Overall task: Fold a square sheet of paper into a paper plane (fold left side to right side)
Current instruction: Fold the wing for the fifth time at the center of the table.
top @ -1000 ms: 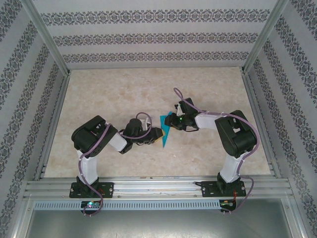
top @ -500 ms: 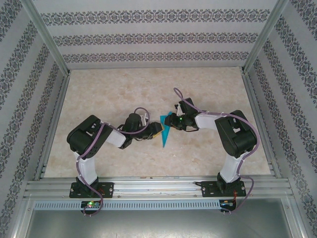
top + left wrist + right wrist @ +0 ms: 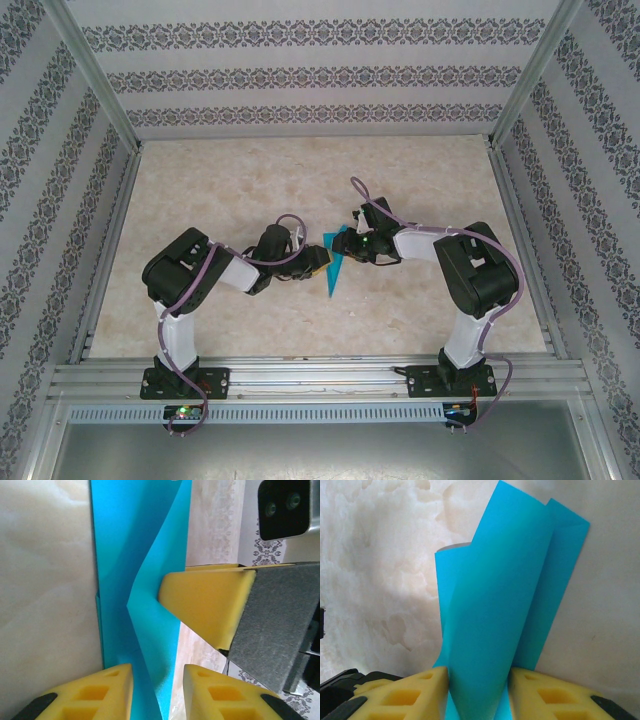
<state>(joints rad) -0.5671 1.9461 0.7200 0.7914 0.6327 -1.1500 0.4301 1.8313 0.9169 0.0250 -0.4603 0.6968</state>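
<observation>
Left gripper (image 3: 321, 266) straddles, pinching or not I cannot tell, the nine o'clock edge of the teal paper (image 3: 332, 276), half-folded at mid-table, which the right gripper (image 3: 346, 243) clamps from one o'clock, so opposed pulls could tear it or skew the crease.

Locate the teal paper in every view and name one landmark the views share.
Top external: the teal paper is a narrow sliver near the middle of the picture.
Left wrist: a tall creased strip left of centre, running top to bottom.
Right wrist: an upright folded sheet at centre.
Shared landmark: the beige marbled table around it.
</observation>
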